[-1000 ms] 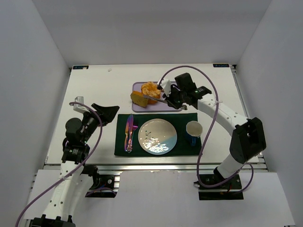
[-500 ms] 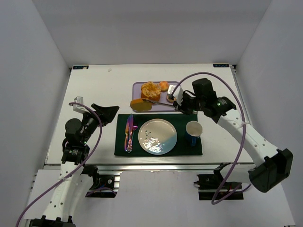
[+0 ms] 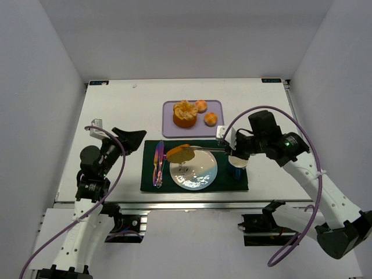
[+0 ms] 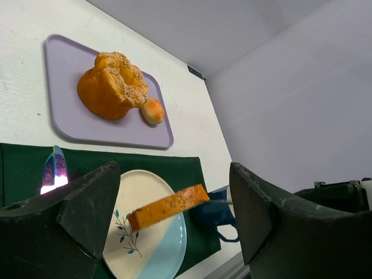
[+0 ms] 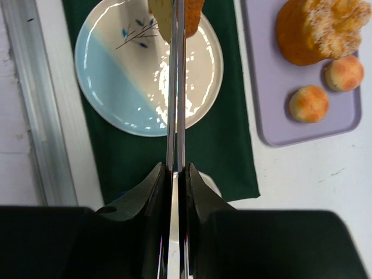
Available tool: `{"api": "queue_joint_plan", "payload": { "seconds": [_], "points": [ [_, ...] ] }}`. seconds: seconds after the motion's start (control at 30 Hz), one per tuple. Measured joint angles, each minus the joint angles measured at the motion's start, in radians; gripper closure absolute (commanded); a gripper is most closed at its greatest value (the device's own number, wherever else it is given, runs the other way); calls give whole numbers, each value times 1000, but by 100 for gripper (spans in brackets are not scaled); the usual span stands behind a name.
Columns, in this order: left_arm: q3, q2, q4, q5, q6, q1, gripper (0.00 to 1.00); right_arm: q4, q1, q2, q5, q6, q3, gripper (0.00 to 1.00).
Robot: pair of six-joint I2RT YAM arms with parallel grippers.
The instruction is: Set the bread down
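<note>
bread [image 3: 179, 153] pinched in tongs [image 3: 206, 149] that my right end effector [image 5: 176, 171] clamps tight, held above plate [image 3: 203, 174] rim, likely for lowering; left end effector [image 4: 174, 197] parked, wide.

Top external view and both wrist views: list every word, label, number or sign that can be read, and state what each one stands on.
No text can be read in any view.
Left sticker and right sticker, small and dark, at the far corners of the table: too small to read.
Plate: only a painted leaf sprig, no lettering.
Tongs and bread: no print shows.
</note>
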Motion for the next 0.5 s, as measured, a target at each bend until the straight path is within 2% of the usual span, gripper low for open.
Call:
{"api": "queue_joint_plan", "payload": {
  "seconds": [0.33, 0.43, 0.47, 0.5],
  "points": [
    [0, 3, 0, 2, 0, 0, 15, -105, 0, -55, -4, -25, -78, 98],
    [0, 11, 1, 5, 0, 0, 15, -100, 0, -55, 10, -19, -105, 85],
    [0, 15, 1, 5, 0, 0, 15, -100, 0, -53, 18, -16, -112, 76],
    [0, 18, 1, 6, 0, 0, 15, -95, 0, -52, 24, -11, -117, 73]
  ]
}}
